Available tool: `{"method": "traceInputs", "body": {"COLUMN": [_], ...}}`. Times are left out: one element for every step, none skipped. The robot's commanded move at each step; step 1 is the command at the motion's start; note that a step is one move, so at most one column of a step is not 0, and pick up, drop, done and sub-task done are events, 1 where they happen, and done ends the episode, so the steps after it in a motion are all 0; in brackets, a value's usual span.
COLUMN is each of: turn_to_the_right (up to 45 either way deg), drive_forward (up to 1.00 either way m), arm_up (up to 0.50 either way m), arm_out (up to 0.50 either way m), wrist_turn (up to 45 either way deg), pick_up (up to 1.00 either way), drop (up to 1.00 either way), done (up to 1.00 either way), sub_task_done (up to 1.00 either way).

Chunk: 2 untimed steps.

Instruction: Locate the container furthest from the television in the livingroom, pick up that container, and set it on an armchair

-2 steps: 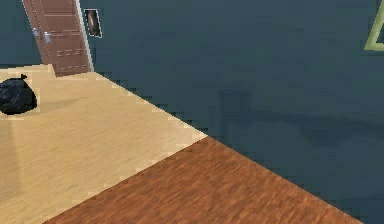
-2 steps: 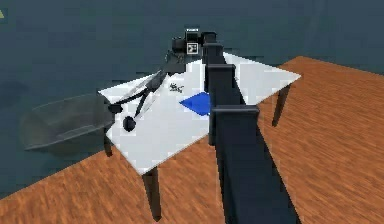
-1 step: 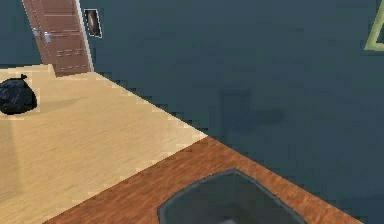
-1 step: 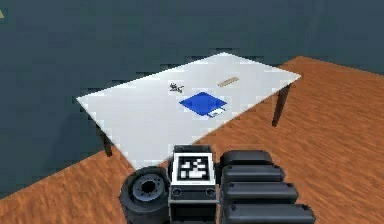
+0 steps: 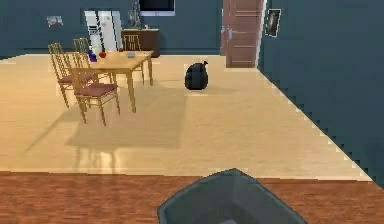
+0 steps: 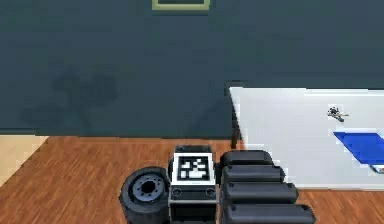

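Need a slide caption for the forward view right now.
Wooden dining table and chairs, with a black bag on the pale floor near a brown door.

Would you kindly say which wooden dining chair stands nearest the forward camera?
The reddish-seated wooden chair at the light wooden table's near end; the others stand farther back.
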Motion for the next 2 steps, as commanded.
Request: {"method": "traceInputs", "body": {"turn_to_the_right": [-45.0,-45.0], "drive_forward": [0.0,0.0], "arm_up": [0.0,0.0], "arm_out": [0.0,0.0], "wrist_turn": [0.0,0.0], "pick_up": [0.0,0.0], "drop": [0.0,0.0], "done": [0.0,0.0], "sub_task_done": [0.0,0.0]}}
